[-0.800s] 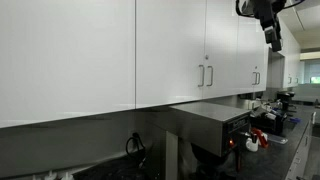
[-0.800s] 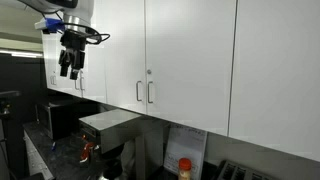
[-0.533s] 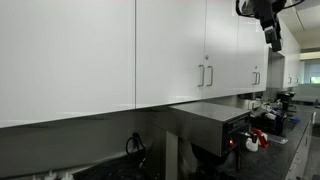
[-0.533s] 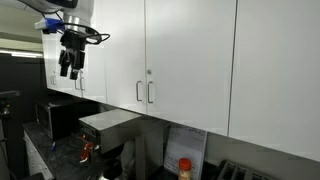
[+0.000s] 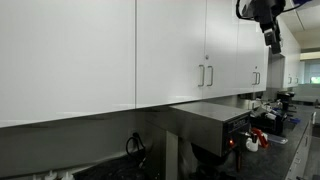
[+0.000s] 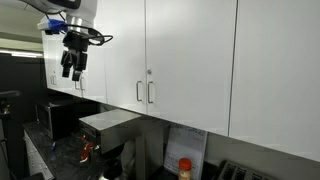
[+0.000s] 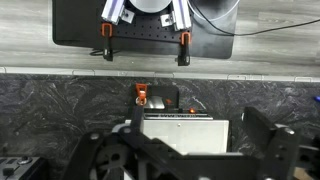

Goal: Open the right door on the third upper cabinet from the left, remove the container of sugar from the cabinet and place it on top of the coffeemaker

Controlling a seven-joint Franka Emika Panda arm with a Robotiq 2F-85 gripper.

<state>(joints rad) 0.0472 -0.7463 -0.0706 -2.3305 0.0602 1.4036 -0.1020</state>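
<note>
Gripper (image 6: 71, 72): jaws spread wide, empty, hanging in open air.
Coffeemaker (image 7: 185, 135): flat steel top seen below, between the fingers in the wrist view; stands on dark stone counter (image 7: 60, 100).
Right door (image 6: 190, 60): shut, bar handle at its left edge, apparently well apart from the gripper.

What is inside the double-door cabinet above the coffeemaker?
Nothing inside shows. The right door and its twin are both shut, so shelves and any contents are covered.
</note>
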